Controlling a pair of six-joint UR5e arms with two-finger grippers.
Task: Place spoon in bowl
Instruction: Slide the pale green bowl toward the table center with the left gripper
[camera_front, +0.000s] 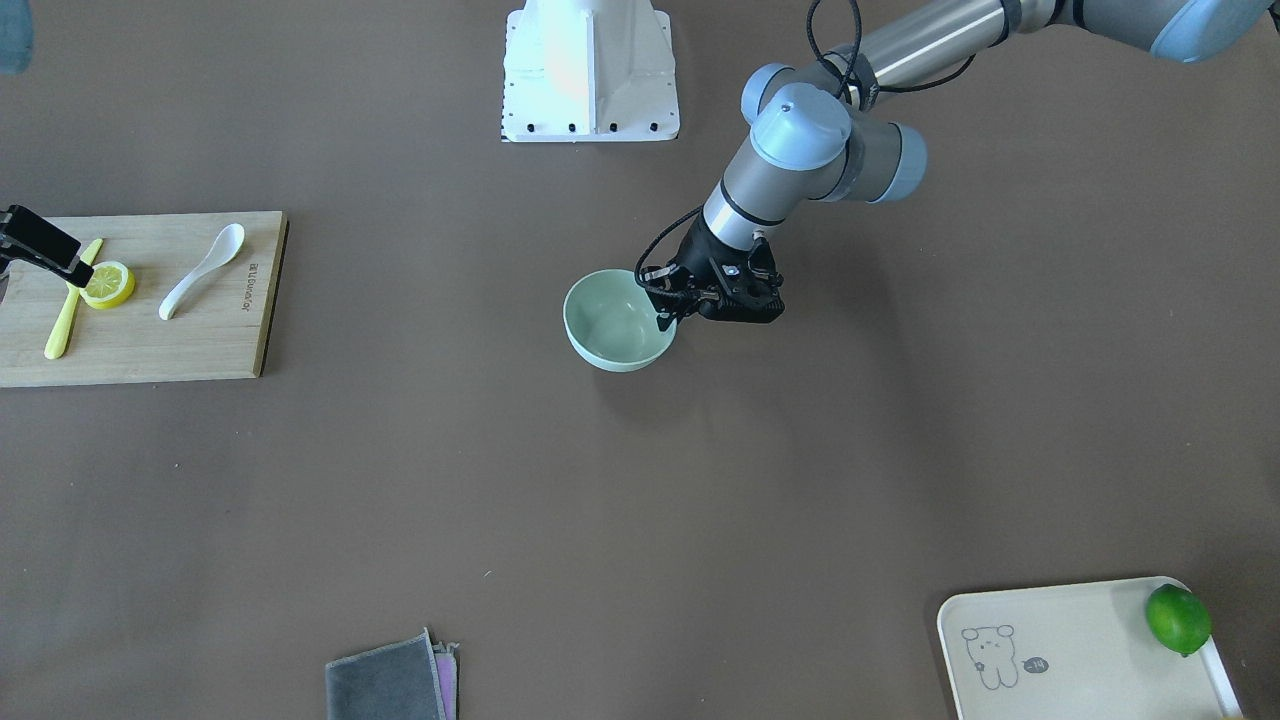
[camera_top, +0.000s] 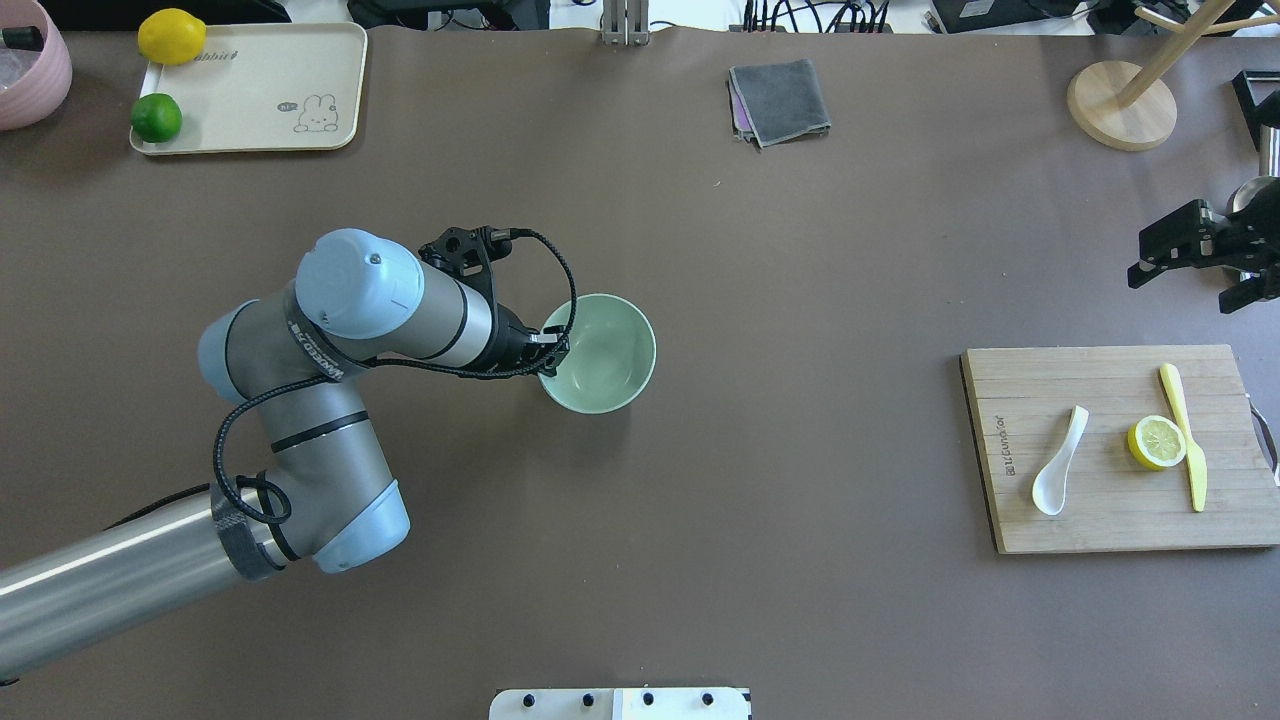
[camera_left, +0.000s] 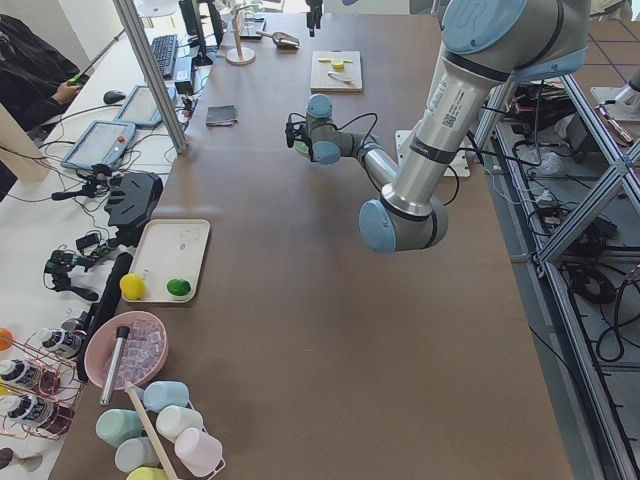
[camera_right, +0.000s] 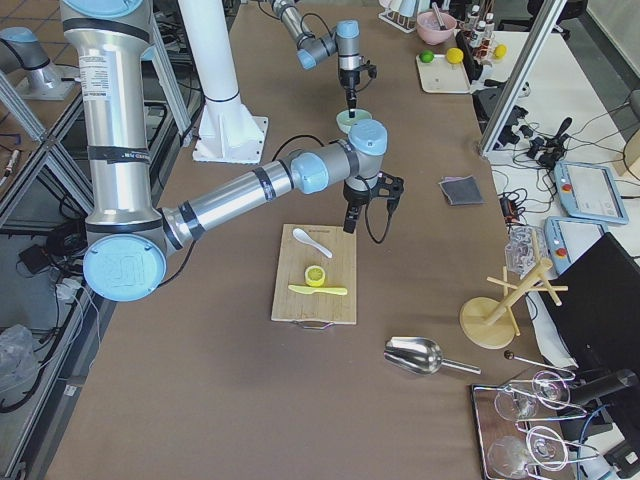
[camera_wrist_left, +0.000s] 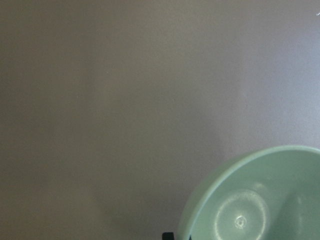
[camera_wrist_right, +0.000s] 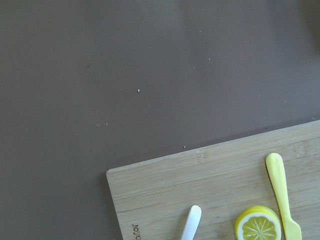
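Note:
The pale mint-green bowl (camera_top: 600, 352) is held near the table's middle and also shows in the front view (camera_front: 615, 322) and the left wrist view (camera_wrist_left: 260, 200). My left gripper (camera_top: 550, 352) is at the bowl's rim on its left side, shut on the rim. The white spoon (camera_top: 1058, 462) lies on a wooden cutting board (camera_top: 1100, 520) at the right, scoop towards me; it also shows in the front view (camera_front: 203, 270). My right gripper (camera_top: 1185, 288) hovers beyond the board's far edge, open and empty, away from the spoon.
A lemon half (camera_top: 1157, 442) and a yellow plastic knife (camera_top: 1184, 432) lie on the board beside the spoon. A cream tray (camera_top: 260, 90) with a lime and a lemon sits far left. A grey cloth (camera_top: 780, 100) and a wooden stand (camera_top: 1120, 105) are at the far edge.

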